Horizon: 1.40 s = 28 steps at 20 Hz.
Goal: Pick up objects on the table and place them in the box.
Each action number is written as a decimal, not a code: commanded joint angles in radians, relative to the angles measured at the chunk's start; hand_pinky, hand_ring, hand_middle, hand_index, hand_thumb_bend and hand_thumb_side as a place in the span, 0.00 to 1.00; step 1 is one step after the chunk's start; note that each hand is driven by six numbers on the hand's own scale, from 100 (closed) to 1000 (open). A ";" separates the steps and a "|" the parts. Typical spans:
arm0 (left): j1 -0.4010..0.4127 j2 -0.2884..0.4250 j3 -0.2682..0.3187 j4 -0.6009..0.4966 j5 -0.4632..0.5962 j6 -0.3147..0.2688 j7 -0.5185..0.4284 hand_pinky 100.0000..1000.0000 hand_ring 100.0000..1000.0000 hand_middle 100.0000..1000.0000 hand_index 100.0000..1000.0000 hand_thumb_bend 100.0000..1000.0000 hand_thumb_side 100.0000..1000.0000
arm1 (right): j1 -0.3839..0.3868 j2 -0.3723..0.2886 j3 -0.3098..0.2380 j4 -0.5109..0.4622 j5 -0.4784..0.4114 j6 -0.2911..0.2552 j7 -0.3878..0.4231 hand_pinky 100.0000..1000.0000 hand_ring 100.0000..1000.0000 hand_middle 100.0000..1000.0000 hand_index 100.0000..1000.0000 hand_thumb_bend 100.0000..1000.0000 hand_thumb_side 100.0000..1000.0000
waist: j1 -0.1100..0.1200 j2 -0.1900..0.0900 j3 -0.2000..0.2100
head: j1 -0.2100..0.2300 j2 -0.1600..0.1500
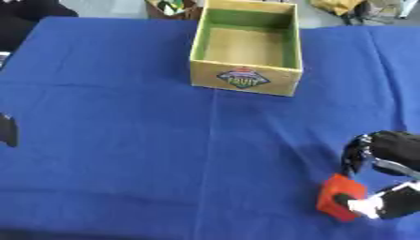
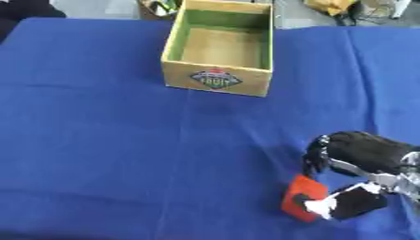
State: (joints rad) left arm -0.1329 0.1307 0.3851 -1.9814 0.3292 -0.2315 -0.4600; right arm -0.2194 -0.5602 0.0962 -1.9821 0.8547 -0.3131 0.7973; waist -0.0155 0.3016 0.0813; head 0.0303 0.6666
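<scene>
Nearest you, your right hand [image 2: 361, 161] comes in from the right edge and is curled over a red block [image 2: 303, 197] low on the blue tablecloth [image 1: 123, 140]. Your fingers [image 2: 317, 151] bend down along the far top side of the block, and your white-tipped thumb [image 2: 321, 206] presses against its near side, so the block is pinched between them. Whether the block rests on the cloth or is just off it cannot be told. At the left edge of the left eye view, a small dark part of your left hand [image 1: 7, 130] shows, too little to tell how its fingers stand. Well beyond your fingers, up and to the left across bare cloth, the cardboard box [image 1: 243, 77] stands open-topped with a green inner wall and a printed logo on its near face.
</scene>
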 commanded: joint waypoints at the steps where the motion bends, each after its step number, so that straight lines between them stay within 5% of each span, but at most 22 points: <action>1: -0.009 0.012 -0.005 -0.019 0.000 0.000 -0.003 0.15 0.23 0.35 0.70 0.00 1.00 | -0.001 -0.019 -0.004 -0.003 0.015 0.005 -0.047 0.54 0.49 0.34 0.19 0.00 0.47 | -0.001 -0.013 0.002 | 0.005 0.000; 6: -0.013 0.013 -0.004 -0.019 0.001 0.002 -0.001 0.15 0.23 0.35 0.70 0.00 1.00 | 0.020 0.006 0.020 0.027 0.048 0.016 -0.111 0.50 0.45 0.25 0.19 0.00 0.23 | -0.004 -0.014 0.003 | 0.006 -0.006; 10: -0.014 0.012 -0.004 -0.019 0.001 0.004 -0.002 0.15 0.23 0.35 0.69 0.00 1.00 | 0.028 0.024 0.026 0.039 0.059 0.032 -0.139 0.48 0.44 0.22 0.20 0.00 0.16 | -0.004 -0.013 0.001 | 0.006 -0.008; 14: -0.013 0.012 -0.004 -0.019 -0.001 0.004 -0.004 0.15 0.23 0.35 0.69 0.00 1.00 | 0.034 0.041 0.020 0.030 0.064 0.046 -0.157 0.52 0.47 0.30 0.30 0.00 0.31 | -0.004 -0.012 0.001 | 0.006 -0.006; 20: -0.010 0.012 -0.002 -0.019 -0.007 0.003 -0.007 0.15 0.23 0.35 0.69 0.00 1.00 | 0.032 0.084 -0.033 -0.017 0.111 0.001 -0.224 0.61 0.59 0.42 0.51 0.00 0.73 | -0.003 -0.012 -0.008 | 0.001 -0.006; 28: -0.009 0.013 -0.003 -0.019 -0.008 0.001 -0.010 0.15 0.23 0.35 0.69 0.00 1.00 | 0.028 0.098 -0.061 -0.018 0.159 -0.060 -0.352 0.63 0.65 0.47 0.62 0.13 0.93 | -0.001 -0.013 -0.014 | -0.006 -0.008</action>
State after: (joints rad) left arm -0.1399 0.1307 0.3850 -1.9814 0.3210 -0.2284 -0.4665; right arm -0.1849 -0.4524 0.0485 -1.9776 0.9995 -0.3679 0.4649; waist -0.0186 0.3026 0.0678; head 0.0267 0.6664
